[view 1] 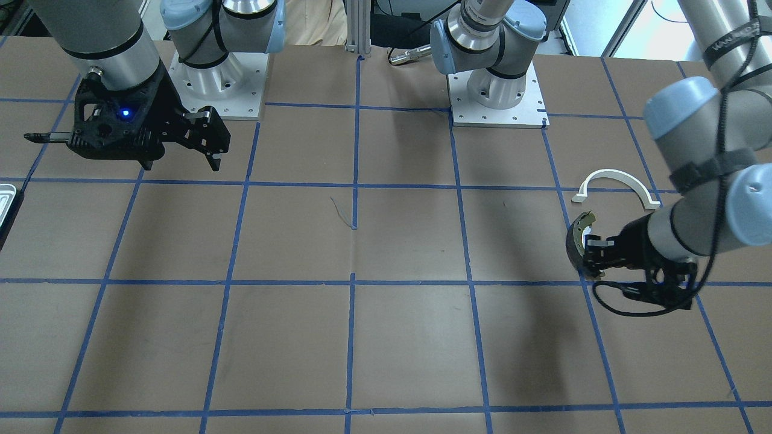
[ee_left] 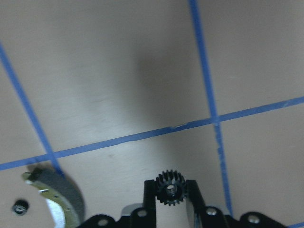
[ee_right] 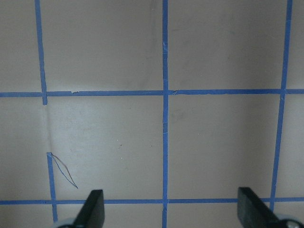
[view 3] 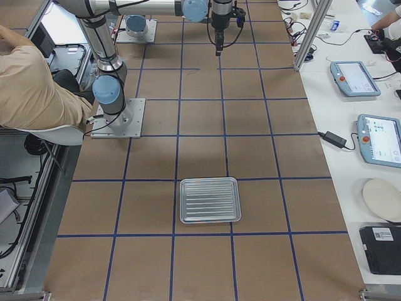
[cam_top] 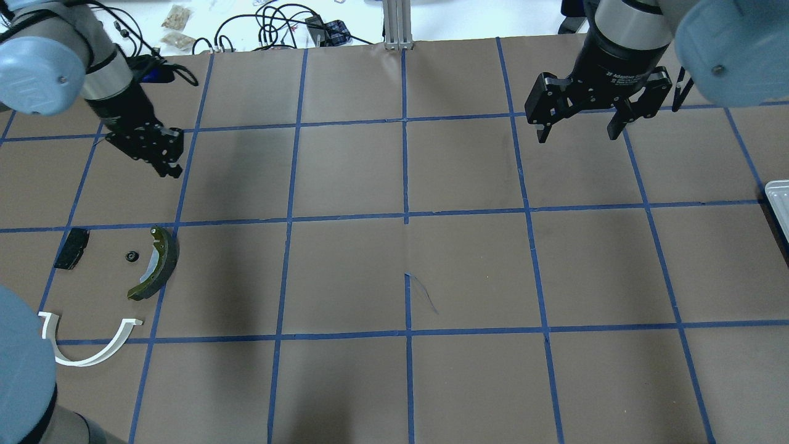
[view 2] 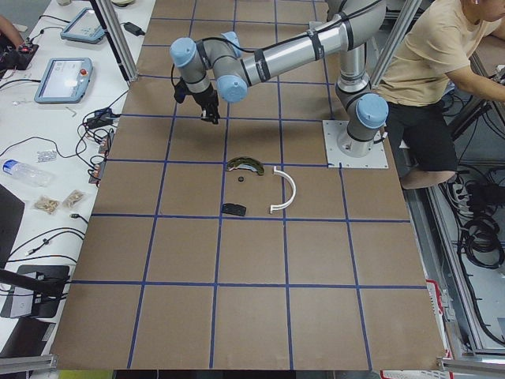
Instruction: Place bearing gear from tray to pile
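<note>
Brown paper covers the bench (cam_top: 468,271), crossed by a blue tape grid (cam_top: 405,185). In the overhead view the left pincer (cam_top: 166,161) hangs over the bench's left side, at about 10 o'clock from the centre. Its wrist camera shows it clenched on the bearing gear (ee_left: 170,189), a small black toothed wheel. The gear is pinched between the two black fingers (ee_left: 150,199), above the paper.

The pile (cam_top: 151,277) lies on the bench at 6 o'clock from that pincer. It is made up of a curved olive-grey brake shoe (cam_top: 161,256) and a small black round part (cam_top: 130,256) just beside the shoe at 9 o'clock. A black rectangular pad (cam_top: 71,248) lies farther out at 9 o'clock, and a white plastic arch (cam_top: 92,354) lies at 7 o'clock. The pieces lie apart from one another.

The right pincer (cam_top: 577,135) hangs at about 2 o'clock from the centre, released, with its fingers spread wide.

The tray (view 3: 210,221), shiny silver with a ribbed floor and rounded corners, sits at 3 o'clock on the bench's far right, well apart from the pile and from both pincers. Only its corner shows in the overhead view
</note>
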### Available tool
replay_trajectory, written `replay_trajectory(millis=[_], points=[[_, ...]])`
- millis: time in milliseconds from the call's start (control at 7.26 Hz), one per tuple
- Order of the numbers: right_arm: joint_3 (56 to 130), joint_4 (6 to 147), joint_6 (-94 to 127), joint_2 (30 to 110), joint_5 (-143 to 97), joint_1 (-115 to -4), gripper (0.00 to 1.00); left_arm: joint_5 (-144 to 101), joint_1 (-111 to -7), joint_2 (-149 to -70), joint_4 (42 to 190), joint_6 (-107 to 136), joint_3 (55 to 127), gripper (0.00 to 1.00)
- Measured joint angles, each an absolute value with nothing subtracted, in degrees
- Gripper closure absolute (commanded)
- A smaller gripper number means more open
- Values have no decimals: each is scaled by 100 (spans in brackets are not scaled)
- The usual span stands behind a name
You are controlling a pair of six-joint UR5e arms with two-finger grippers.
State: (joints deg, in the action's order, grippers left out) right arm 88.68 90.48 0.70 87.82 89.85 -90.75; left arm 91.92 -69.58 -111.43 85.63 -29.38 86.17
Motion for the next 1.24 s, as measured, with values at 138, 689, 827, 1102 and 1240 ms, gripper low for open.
replay_trajectory(millis=[138, 689, 827, 1102, 1240], points=[[8870, 9051, 70, 8786, 8985, -9082, 0, 9376, -6476, -11232, 8517, -3282, 8668, 100], [8877, 9076, 56, 8771, 8991, -9078, 0, 9558, -5702, -11518, 7237, -3724, 9513, 100], [8877, 9048, 37, 8767, 8994, -9071, 0, 9561, -5665, -11553, 7018, -3722, 9721, 100], [8877, 9032, 38, 8763, 8975, -9065, 0, 9569, -5604, -11603, 6903, -3723, 9920, 100], [8877, 9031, 52, 8763, 8956, -9063, 0, 9610, -5589, -11637, 6895, -3725, 9946, 100]])
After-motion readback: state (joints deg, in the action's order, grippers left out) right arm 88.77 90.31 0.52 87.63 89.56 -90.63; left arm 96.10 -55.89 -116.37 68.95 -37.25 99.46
